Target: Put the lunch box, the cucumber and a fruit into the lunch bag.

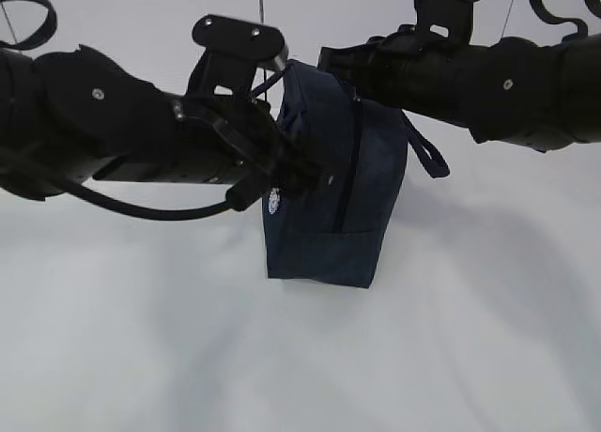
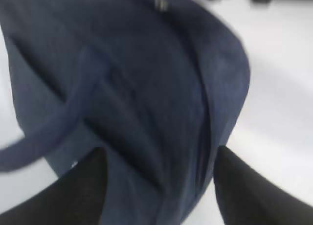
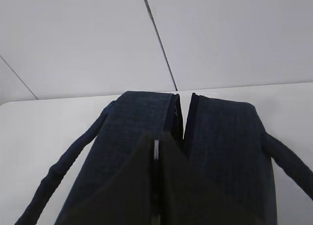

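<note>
The dark navy lunch bag (image 1: 329, 197) stands upright on the white table. In the right wrist view its top (image 3: 142, 117) shows a zipper slit partly parted at the far end. My right gripper (image 3: 156, 137) is shut on a thin silvery zipper pull (image 3: 156, 149) at the bag's top. My left gripper (image 2: 159, 156) is open at the bag's side (image 2: 146, 88), one black finger (image 2: 83, 186) on each side of the fabric, blurred. In the exterior view, the left gripper (image 1: 300, 174) is at the bag's left face. The lunch box, the cucumber and the fruit are out of view.
Loop handles hang off the bag on both sides (image 3: 58, 171) (image 1: 427, 155). Both black arms (image 1: 113, 141) (image 1: 488, 84) cross in front of the exterior view. The white table (image 1: 470, 338) spreads around the bag, and a white wall stands behind it.
</note>
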`<state>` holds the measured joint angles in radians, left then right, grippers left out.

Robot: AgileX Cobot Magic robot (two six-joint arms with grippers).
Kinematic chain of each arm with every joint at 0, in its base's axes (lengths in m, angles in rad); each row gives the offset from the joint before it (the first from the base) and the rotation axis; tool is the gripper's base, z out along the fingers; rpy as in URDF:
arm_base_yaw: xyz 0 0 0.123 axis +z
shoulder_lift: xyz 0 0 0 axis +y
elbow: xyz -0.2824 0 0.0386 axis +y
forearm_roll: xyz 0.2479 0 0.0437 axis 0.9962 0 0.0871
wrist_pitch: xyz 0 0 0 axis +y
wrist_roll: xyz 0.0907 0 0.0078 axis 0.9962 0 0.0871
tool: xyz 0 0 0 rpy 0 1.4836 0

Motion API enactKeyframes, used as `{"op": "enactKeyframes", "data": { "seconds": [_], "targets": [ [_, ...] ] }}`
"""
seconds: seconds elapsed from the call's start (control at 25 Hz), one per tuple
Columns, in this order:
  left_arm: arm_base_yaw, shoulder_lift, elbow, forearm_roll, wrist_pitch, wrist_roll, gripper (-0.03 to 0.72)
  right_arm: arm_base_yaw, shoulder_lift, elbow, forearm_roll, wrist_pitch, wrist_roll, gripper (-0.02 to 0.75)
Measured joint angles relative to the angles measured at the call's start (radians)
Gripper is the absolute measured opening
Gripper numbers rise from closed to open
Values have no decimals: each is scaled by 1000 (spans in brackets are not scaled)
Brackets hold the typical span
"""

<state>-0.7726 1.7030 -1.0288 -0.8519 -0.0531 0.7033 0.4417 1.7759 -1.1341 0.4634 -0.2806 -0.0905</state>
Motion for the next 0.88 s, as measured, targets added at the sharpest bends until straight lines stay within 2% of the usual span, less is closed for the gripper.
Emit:
{"op": "enactKeyframes", "data": {
  "seconds": [0.2,0.4,0.48,0.56,0.72,0.76,0.88],
  "targets": [
    [0,41,-72,14,-2,0,476,0,0,0,0,7,0,0],
    [0,89,-87,17,-37,0,475,0,0,0,0,11,0,0],
    [0,93,-87,17,-49,0,449,0,0,0,0,11,0,0],
    [0,93,-87,17,-65,0,369,0,0,0,0,11,0,0],
    [0,95,-87,18,-71,0,91,0,0,0,2,7,0,0],
    [0,97,-87,18,-71,0,48,0,0,0,4,4,0,0],
    [0,97,-87,21,-69,0,2,0,0,-4,7,2,0,0]
  ]
}}
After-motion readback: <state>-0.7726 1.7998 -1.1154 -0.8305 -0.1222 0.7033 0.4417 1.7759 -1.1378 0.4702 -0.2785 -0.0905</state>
